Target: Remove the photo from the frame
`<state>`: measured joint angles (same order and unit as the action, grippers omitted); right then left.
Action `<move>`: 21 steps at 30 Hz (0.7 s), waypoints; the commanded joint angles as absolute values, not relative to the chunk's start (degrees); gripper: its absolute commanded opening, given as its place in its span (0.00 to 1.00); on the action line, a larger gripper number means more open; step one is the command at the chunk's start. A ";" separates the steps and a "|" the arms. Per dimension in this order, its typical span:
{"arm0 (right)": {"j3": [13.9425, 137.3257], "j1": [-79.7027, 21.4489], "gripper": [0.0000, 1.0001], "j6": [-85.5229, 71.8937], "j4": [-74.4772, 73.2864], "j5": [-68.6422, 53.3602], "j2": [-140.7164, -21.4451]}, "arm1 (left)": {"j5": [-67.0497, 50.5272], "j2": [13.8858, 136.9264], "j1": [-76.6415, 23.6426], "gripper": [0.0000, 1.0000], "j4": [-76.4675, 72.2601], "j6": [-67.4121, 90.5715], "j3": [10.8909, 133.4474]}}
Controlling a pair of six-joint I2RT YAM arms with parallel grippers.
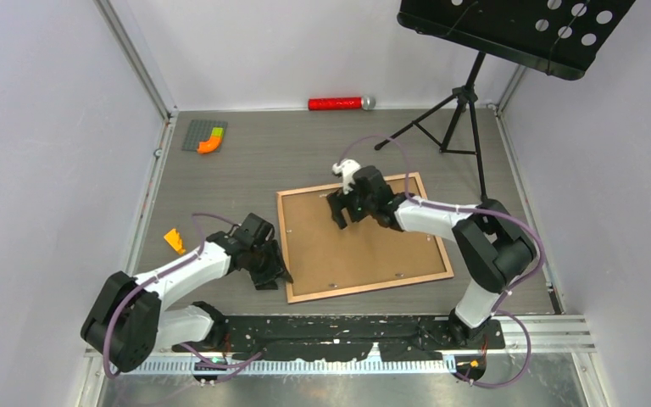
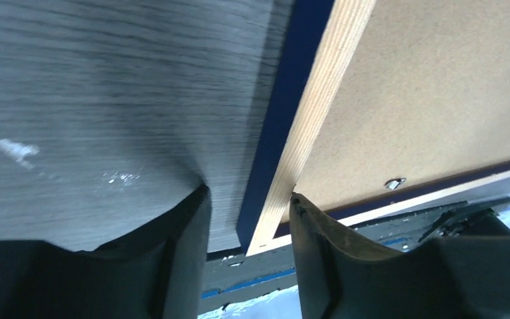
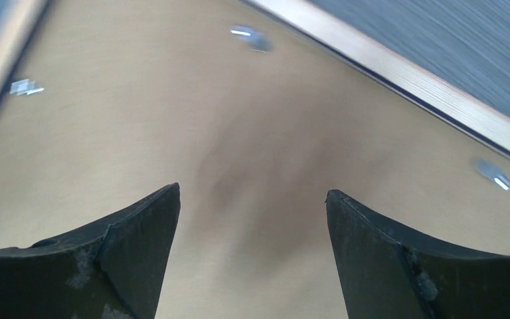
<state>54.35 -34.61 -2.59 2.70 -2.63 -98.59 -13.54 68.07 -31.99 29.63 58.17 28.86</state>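
At the near left corner of the frame [image 2: 315, 113], your left gripper [image 2: 249, 193] stands partly open and straddles the left rail. One finger is out over the table [image 2: 106, 100] and the other is at the rail's inner edge, over the backing board [image 2: 438, 86]. A strip of table shows between the outer finger and the rail's dark blue side, so nothing is clamped. To the right, over the far middle of the board, your right gripper [image 3: 252, 189] is spread wide and empty, close above the brown surface. The frame lies face down mid-table, pale wood upward. The board sits inside it, with small metal tabs [image 3: 251, 36] along the rails. The photo is hidden beneath the board.
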 commanded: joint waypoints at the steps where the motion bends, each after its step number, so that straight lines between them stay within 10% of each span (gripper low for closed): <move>1: 54.45 -41.56 0.88 6.51 8.95 -8.88 -95.49 | -7.42 67.97 -32.10 0.49 39.90 54.30 33.52; 15: 69.27 -50.74 0.89 12.32 7.25 -8.20 -110.33 | -10.84 77.28 -31.73 0.45 26.43 52.72 33.45; 21: 71.06 -53.10 0.88 16.35 4.86 -6.43 -113.97 | -7.70 79.83 -31.73 0.27 29.61 51.25 33.68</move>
